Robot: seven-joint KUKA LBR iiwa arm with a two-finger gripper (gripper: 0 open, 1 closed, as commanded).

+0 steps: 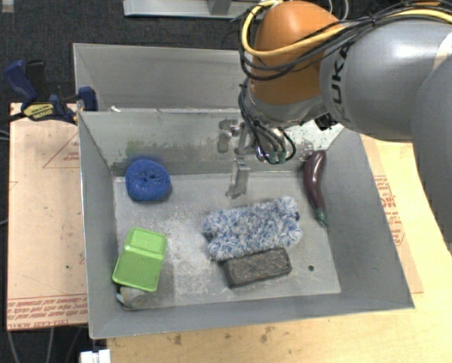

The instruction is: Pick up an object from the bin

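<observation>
**No Pick Yet**

Look first at the claw (238, 191): hangs toward the back of the bin (158, 138), in the middle, over bare floor. Open or closed? Cannot tell. Carries nothing that shows. So no pick done yet, by the look of it.

Closest to the claw: the mop (252, 228), a fuzzy blue and white thing in the middle of the bin, just in front of the claw and a bit to the right. Could be the easy one to grab, soft and big, but only a guess.

Left to do, then, nearly all of it: go down, close on one thing, lift it up and out.

Now the floor. Grey metal, flat and hard, with pale scuffs toward the front left. Grey walls all round.

Now the room. Right against the mop's front side, a dark grey sponge (258, 267). Along the right wall, near the mop but apart from it, a purple eggplant (314, 178). Back left, well apart from the claw, a blue ball (148, 180). Front left, a green block (140, 259), with a small grey thing poking out from under it, too small to name.

Tight only where mop meets sponge. Bare floor most other places, so plenty of space to come down without bumping things.
</observation>
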